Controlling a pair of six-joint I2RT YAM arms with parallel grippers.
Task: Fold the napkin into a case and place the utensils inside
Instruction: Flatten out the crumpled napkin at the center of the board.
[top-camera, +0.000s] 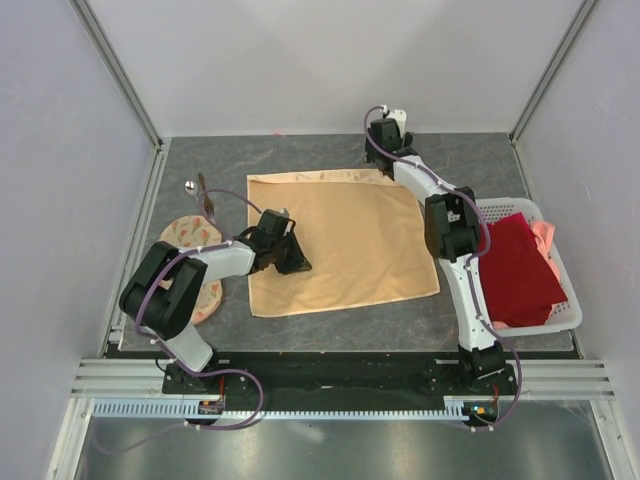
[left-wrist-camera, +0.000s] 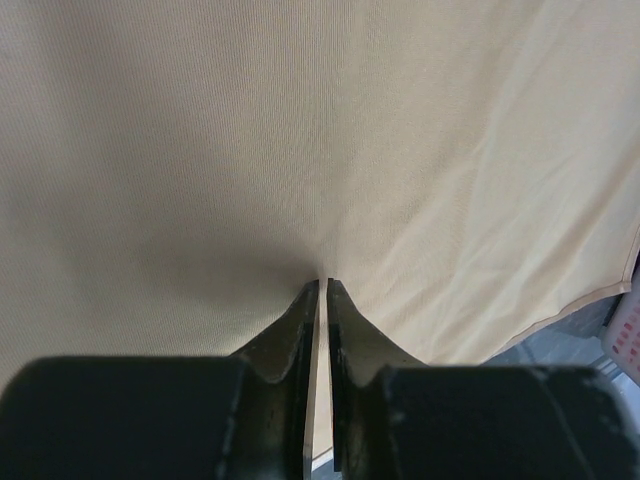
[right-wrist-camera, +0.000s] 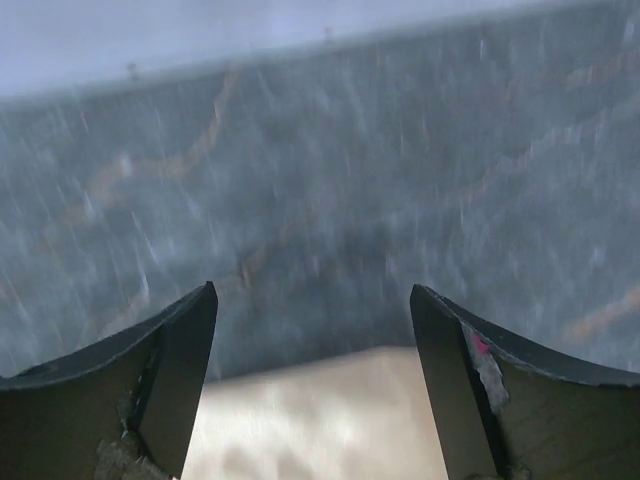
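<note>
Top view: the napkin (top-camera: 345, 240) lies spread flat in the middle of the grey table (top-camera: 470, 160). It is almost square and turned a little, so its far edge runs roughly left to right and its near right corner points toward the lower right of the frame.

Bare table borders it on every side. To the right, just beside it, stands a white basket (top-camera: 563, 318) holding a dark red cloth (top-camera: 520, 270).

The utensils, a spoon (top-camera: 190, 186) and a brown stick (top-camera: 205, 195), lie at upper left, apart from the napkin.

The left gripper (top-camera: 297, 262) rests on the napkin near its left edge. In the left wrist view its jaws are almost together, pinching the cloth, which puckers toward the tips (left-wrist-camera: 323, 285).

The right gripper (right-wrist-camera: 312, 291) hangs spread wide at the napkin's far right corner, holding nothing; that view is blurred.
</note>
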